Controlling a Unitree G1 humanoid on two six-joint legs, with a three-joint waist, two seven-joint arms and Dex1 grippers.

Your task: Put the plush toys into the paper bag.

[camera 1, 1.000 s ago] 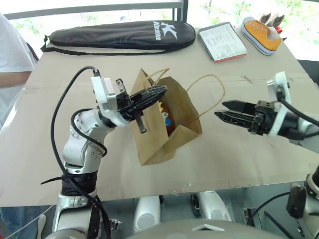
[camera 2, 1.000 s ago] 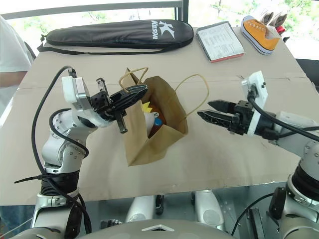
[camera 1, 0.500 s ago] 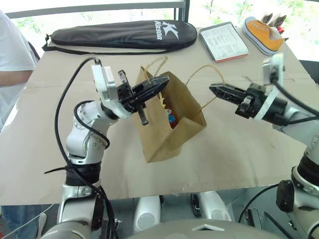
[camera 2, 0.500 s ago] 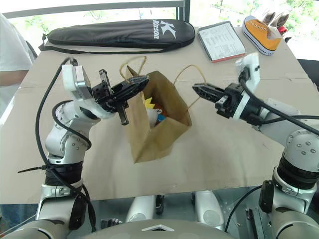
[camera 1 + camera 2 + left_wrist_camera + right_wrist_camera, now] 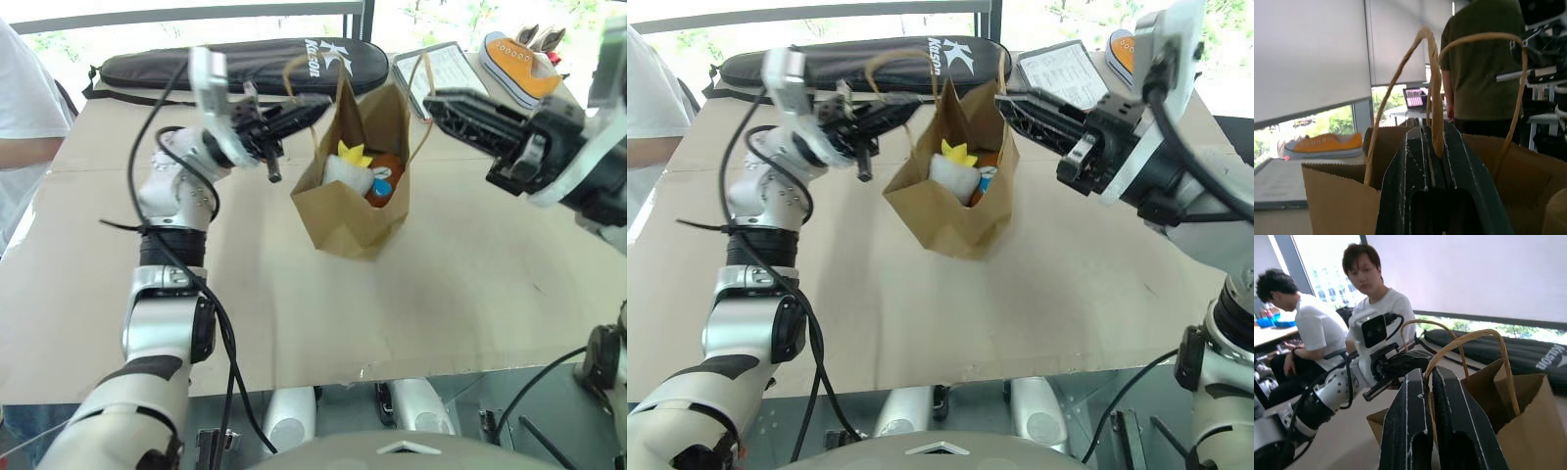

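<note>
The brown paper bag [image 5: 355, 220] hangs mouth-up between my two grippers, held by its cord handles. My left gripper [image 5: 321, 102] is shut on one handle [image 5: 1434, 98], my right gripper [image 5: 433, 100] is shut on the other handle [image 5: 1469, 339]. Both plush toys lie inside the bag: the white one with the yellow tuft [image 5: 345, 168] and, beside it, the orange-brown one [image 5: 388, 188]. The lower parts of the toys are hidden by the bag's wall.
A long black racket case [image 5: 245, 65] lies along the table's far edge, with a booklet [image 5: 449, 70] and an orange sneaker [image 5: 519, 65] to its right. A person's white sleeve [image 5: 22, 108] is at the far left. People stand and sit beyond the table [image 5: 1376, 293].
My right gripper closed on the free handle. Both arms rose, and the bag swung from lying tilted on the table to hanging upright between them.
</note>
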